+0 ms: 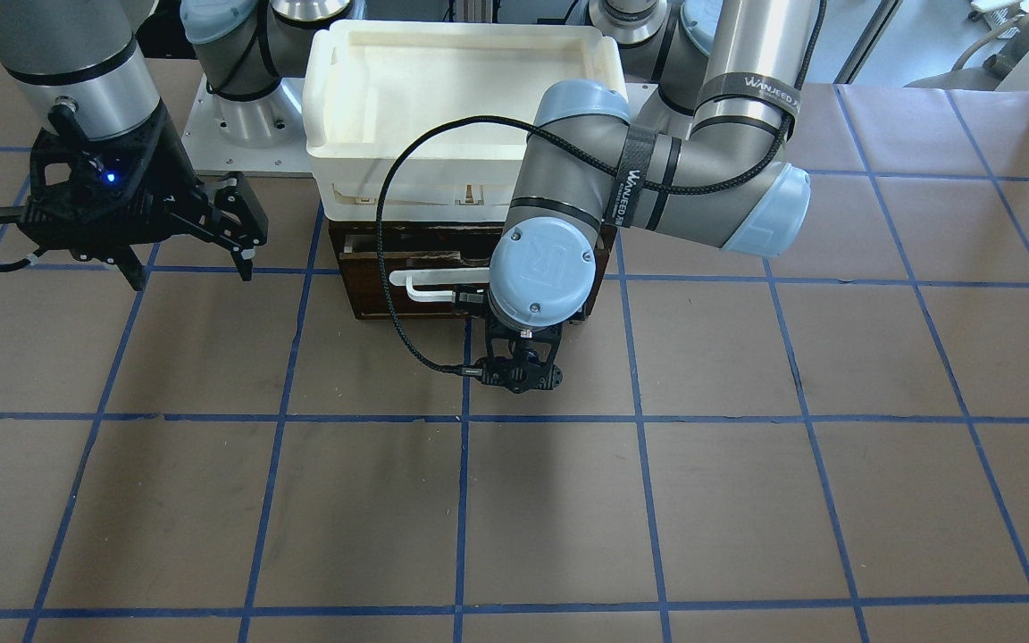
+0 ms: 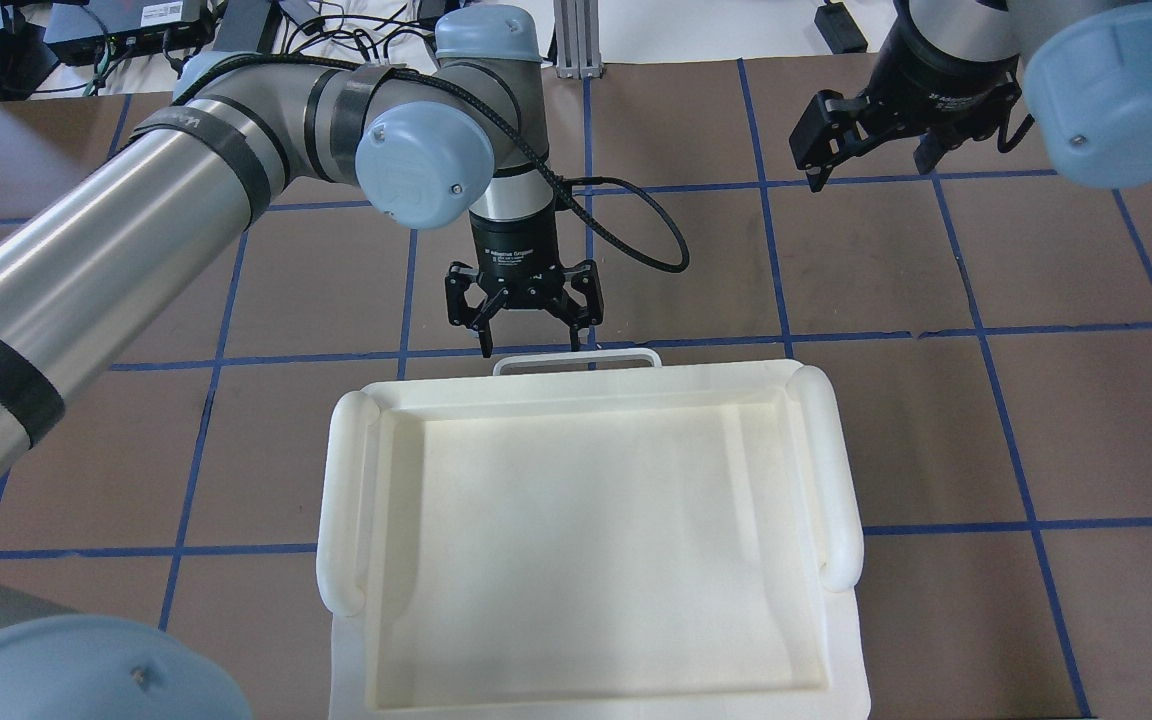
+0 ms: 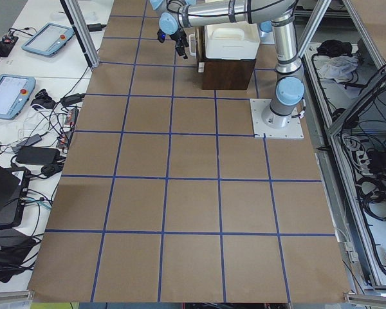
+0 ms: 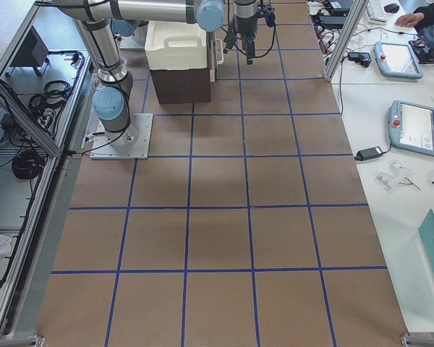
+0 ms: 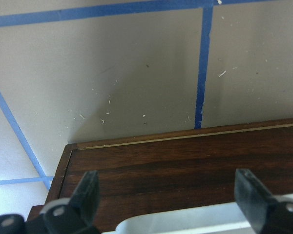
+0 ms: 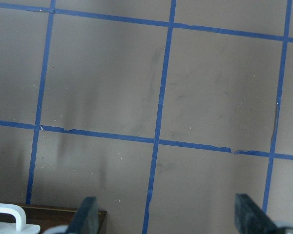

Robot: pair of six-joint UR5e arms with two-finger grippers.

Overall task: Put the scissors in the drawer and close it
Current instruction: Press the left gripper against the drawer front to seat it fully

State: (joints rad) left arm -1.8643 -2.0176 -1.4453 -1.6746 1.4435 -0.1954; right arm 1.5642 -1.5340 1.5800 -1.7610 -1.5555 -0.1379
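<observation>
The dark brown drawer [image 1: 380,302] sits under a white tray. Only its front and white bar handle [image 1: 430,284] show, and its pale inside is hidden. From overhead only the handle [image 2: 576,358] sticks out past the tray. My left gripper [image 2: 531,348] is open just in front of the handle. In the left wrist view its fingers [image 5: 85,195] stand wide apart over the drawer front [image 5: 176,161], with the handle [image 5: 185,219] low between them. My right gripper [image 1: 193,263] is open and empty, off to the side above the table. The scissors are not in view.
The white plastic tray [image 2: 346,500] rests on top of the drawer unit and hides it from overhead. The brown table [image 1: 514,500] has a blue tape grid. The right wrist view shows only table, a corner of the drawer [image 6: 95,214] and the handle's end.
</observation>
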